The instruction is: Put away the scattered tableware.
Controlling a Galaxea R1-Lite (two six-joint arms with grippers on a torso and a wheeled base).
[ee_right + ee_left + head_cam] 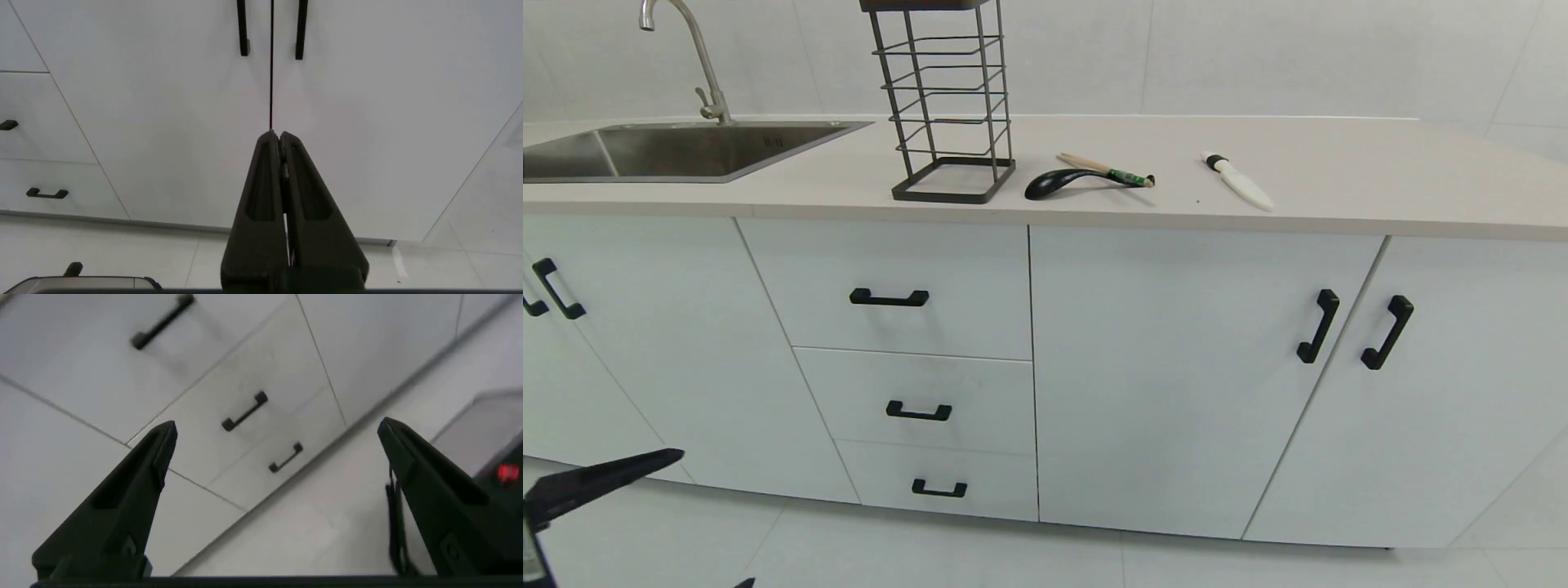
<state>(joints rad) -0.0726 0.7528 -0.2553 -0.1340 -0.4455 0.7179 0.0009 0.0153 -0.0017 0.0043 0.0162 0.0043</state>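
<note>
You are holding the left hand spread and the right hand pressed together; the knife is lying diagonally on the tabletop, blade pointing front-right.

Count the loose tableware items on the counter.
3, counting the chopsticks as one pair: a black spoon right of the wire rack, the chopsticks along its handle, and a white knife farther right. None seems hidden.

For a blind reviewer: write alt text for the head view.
A black spoon, chopsticks and a white knife lie on a pale countertop right of a tall wire rack, above white cabinets; a steel sink is at the left.
</note>
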